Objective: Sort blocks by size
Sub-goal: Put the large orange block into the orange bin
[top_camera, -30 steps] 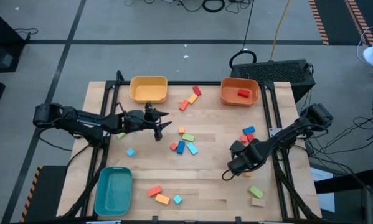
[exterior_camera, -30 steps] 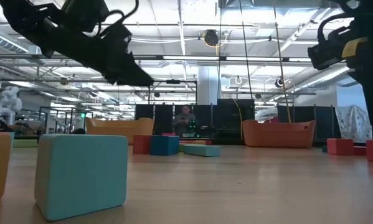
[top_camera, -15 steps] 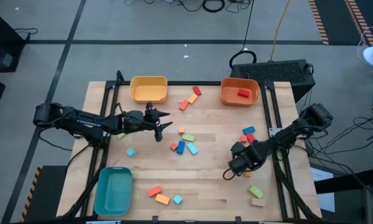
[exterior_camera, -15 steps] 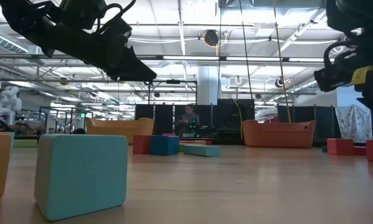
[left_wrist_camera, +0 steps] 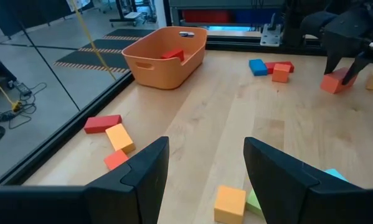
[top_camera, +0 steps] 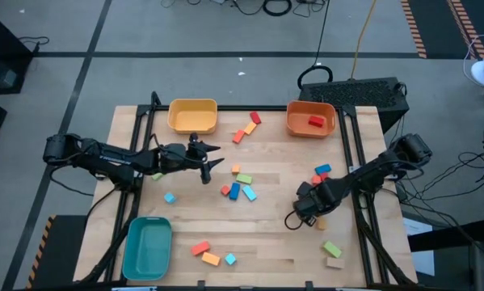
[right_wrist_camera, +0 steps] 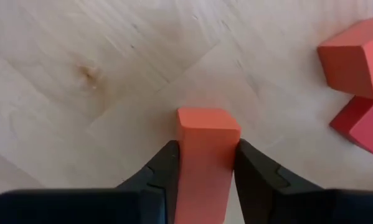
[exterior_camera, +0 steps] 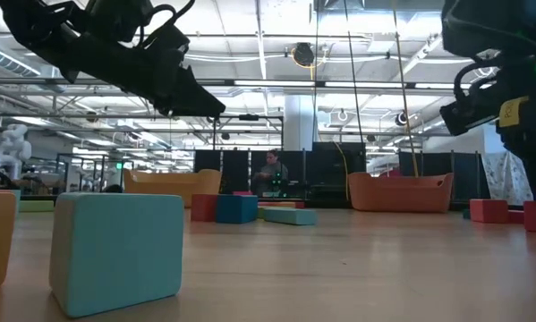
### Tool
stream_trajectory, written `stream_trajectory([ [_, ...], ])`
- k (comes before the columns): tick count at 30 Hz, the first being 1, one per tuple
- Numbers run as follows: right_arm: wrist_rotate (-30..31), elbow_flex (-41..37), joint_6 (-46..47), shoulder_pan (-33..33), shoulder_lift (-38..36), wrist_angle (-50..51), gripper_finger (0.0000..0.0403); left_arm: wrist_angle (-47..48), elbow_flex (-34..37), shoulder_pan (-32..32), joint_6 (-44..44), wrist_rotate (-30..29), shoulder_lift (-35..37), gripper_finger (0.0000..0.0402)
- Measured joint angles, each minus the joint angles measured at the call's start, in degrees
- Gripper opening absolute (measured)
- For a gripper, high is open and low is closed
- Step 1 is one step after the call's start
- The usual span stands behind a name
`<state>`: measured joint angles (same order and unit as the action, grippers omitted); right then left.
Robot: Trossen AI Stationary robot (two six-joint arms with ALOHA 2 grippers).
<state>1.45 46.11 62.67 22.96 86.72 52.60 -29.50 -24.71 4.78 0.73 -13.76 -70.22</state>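
The pale wooden table point(top_camera: 282, 242) carries three rectangular plastic bins: a teal one point(top_camera: 147, 246) at the near left corner, a yellow one point(top_camera: 193, 115) at the far left and an orange one point(top_camera: 311, 119) at the far right, with a single red block point(top_camera: 316, 121) already inside the orange bin. Loose coloured blocks lie scattered — a central cluster point(top_camera: 238, 187), a few between the two far bins point(top_camera: 247, 128), some along the near edge point(top_camera: 211, 253) and a handful on the right side point(top_camera: 321, 175).

The left gripper point(top_camera: 210, 161) hangs over the table just left of the central cluster, its two dark fingers point(left_wrist_camera: 142, 171) spread apart with nothing between them. That arm looks to be waiting.

The action is on the right. The right gripper point(top_camera: 305, 212) is low over the table's right side, and its wrist view shows both fingers point(right_wrist_camera: 167, 168) pressed against the flanks of an orange-red rectangular block point(right_wrist_camera: 205, 155) — clamped on it, with two more red blocks point(right_wrist_camera: 354, 81) close by on the wood. Whether the block has left the surface I can't say.

So this looks like the pick step. Next comes a clean lift clear of the neighbouring blocks, then a carry to whichever bin suits its size; the red block in the orange bin may hint at the destination.
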Motion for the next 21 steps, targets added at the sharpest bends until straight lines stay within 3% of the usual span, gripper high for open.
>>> stream_trajectory([
  [12, -1.26, 4.51, -17.05, -6.29, 0.09, 2.35, 0.0103, 0.0, 0.0, 0.01, -0.04, 0.0, 0.0, 0.021],
  [21, 4.73, 10.08, -30.67, -14.7, 0.09, 11.14, 0.0104, 0.0, 0.0, 0.02, -0.04, -0.02, 0.0, 0.021],
])
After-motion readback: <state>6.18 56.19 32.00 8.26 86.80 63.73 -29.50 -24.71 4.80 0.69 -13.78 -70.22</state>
